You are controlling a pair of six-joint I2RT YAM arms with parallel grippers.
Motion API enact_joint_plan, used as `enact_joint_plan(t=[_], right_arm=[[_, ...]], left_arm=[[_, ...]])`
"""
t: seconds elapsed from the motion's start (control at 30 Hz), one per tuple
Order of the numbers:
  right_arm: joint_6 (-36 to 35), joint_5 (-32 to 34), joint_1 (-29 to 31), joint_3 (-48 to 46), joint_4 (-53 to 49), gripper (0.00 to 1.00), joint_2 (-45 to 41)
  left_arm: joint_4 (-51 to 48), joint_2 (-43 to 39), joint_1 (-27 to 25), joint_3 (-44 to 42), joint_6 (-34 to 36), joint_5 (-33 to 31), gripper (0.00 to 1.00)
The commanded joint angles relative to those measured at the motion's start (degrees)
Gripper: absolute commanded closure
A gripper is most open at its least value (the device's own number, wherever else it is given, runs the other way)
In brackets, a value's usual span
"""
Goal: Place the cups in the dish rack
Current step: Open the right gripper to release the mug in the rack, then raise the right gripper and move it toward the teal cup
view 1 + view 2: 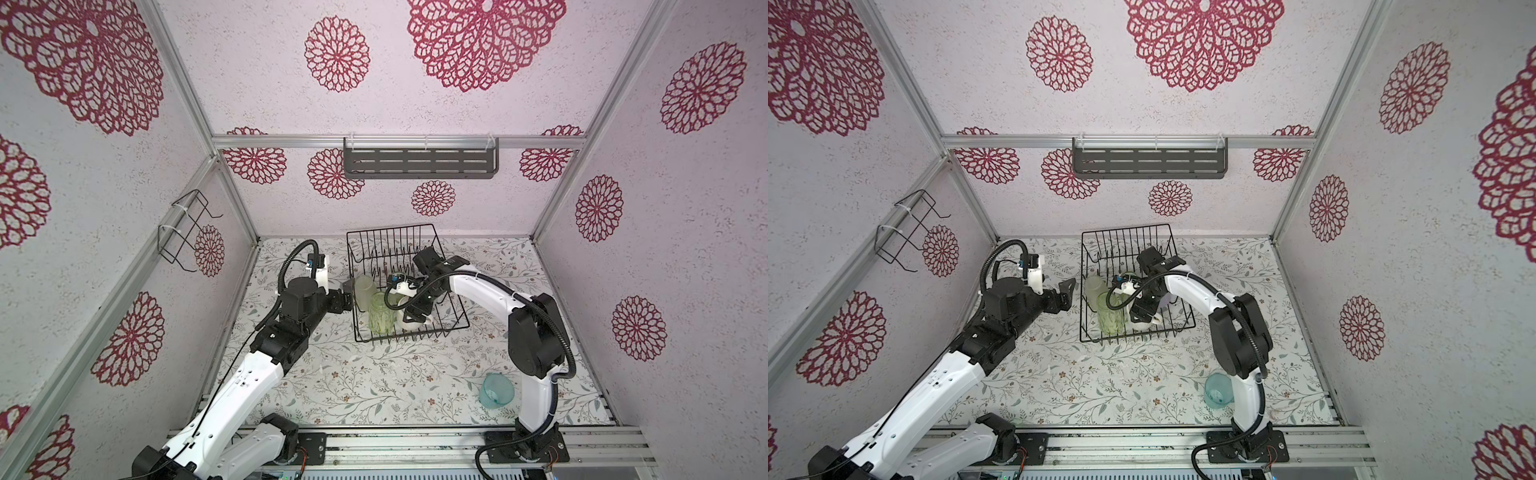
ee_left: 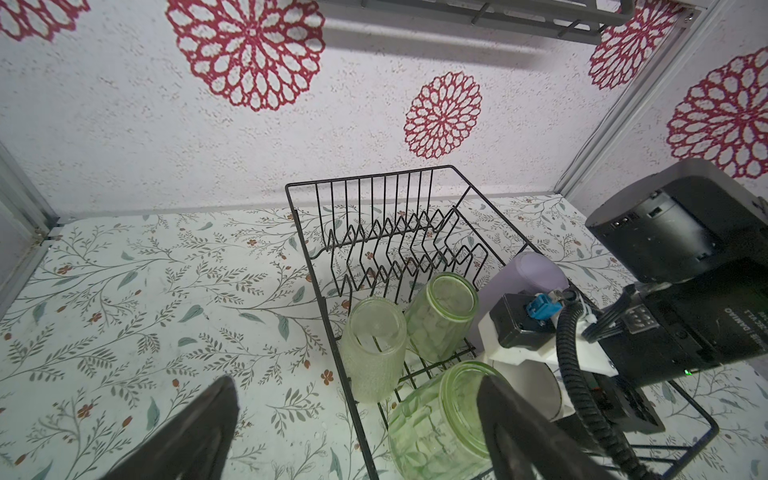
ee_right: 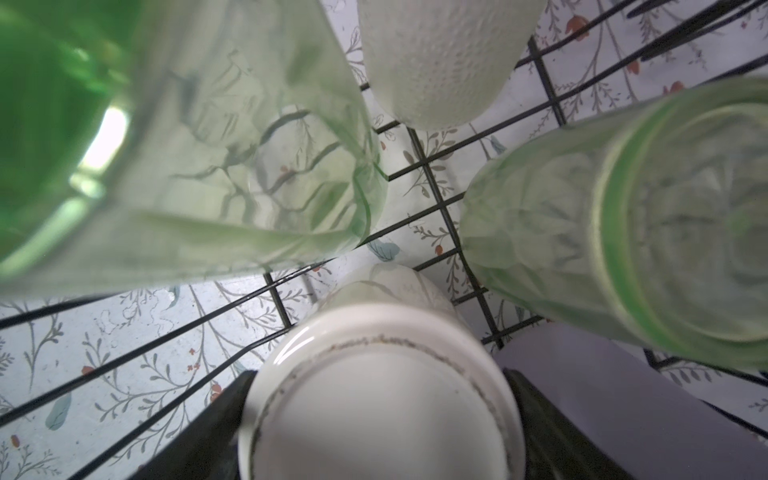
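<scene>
The black wire dish rack stands at the back middle of the table. Inside it are upside-down cups: a frosted whitish tumbler, a pale green tumbler, a green patterned glass and a lilac tumbler. My right gripper reaches down into the rack, shut on the base of the white mug. My left gripper hangs open and empty just outside the rack's left side. A translucent teal cup lies on the table at the front right.
A grey slotted shelf hangs on the back wall. A small black bent-wire holder is fixed to the left wall. The right arm's base link stands right next to the teal cup.
</scene>
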Motion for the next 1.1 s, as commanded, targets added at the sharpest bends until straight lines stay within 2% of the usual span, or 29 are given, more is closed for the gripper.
enact_joint_plan(t=[0.0,0.03,0.47,0.6,0.77,0.87,1.03,1.07], right_arm=[[1.32,-1.78,0.1,-0.23,0.07,0.16,-3.83],[1.39,-2.35,0.1,-0.27,-0.15,0.01,-4.16],[2.72,-4.28,0.1,-3.78,2.41,0.02,-10.45],[4.54,-7.56,0.28,-2.11,1.39,0.02,-12.33],[8.55,-7.24,1.15,-2.58,3.01,0.01,-18.84],[14.12,-3.0,1.11,-8.17,9.97,0.01,-25.49],[34.64,17.38,0.6,-22.41,27.24,0.01,-40.43],[35.2,17.65,0.23,-24.09,27.43,0.01,-43.27]], left_arm=[[1.1,0.29,0.49,0.74,-0.41,0.87,0.06],[0.59,0.45,0.46,1.13,-0.39,0.64,0.06],[0.83,0.35,0.47,1.17,-0.83,1.73,0.07],[0.62,0.45,0.46,1.85,-1.03,1.63,0.07],[0.97,1.07,0.51,2.67,-0.93,1.61,0.07],[1.15,0.68,0.53,3.25,0.44,0.71,0.06],[0.04,0.01,0.54,4.63,0.47,-2.08,0.01],[-0.16,0.0,0.54,4.75,0.14,-2.32,0.01]])
